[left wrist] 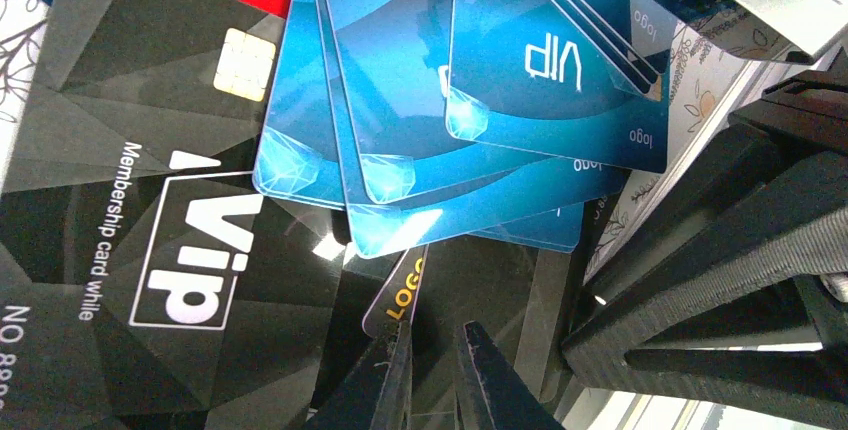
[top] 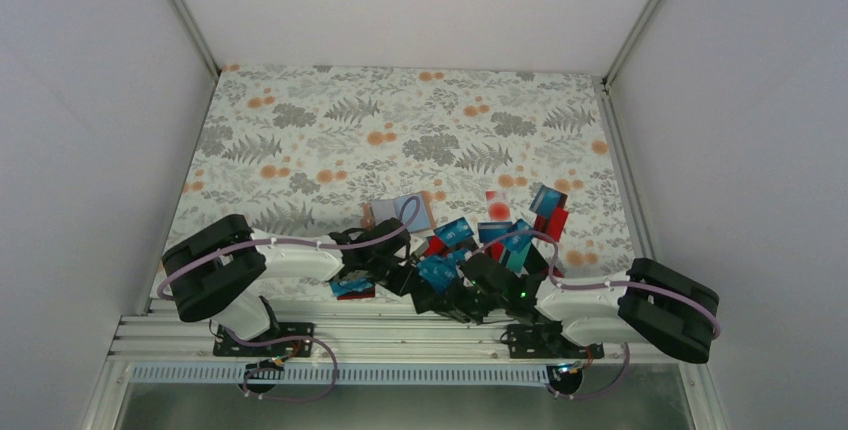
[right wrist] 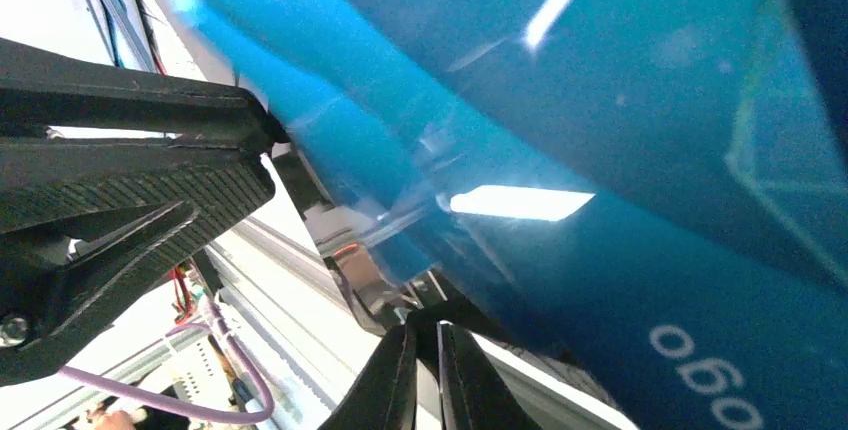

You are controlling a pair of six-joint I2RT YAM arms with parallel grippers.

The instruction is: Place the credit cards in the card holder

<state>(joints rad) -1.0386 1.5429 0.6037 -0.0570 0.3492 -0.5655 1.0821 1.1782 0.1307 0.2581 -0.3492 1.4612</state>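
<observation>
The credit cards lie in a loose pile of blue, teal, red and black near the front middle of the table. The tan-pink card holder lies just left of the pile with a blue card against it. Both grippers meet low at the pile's near edge. My left gripper hangs over a black VIP card and a fan of blue cards. Its jaws stand slightly apart, with a black "LOGO" card on edge against one finger. My right gripper is shut on a black card.
The right gripper's black ribbed fingers crowd the right side of the left wrist view. A card lies under the left arm at the table's front edge. The metal rail runs just in front of the grippers. White walls enclose the floral table.
</observation>
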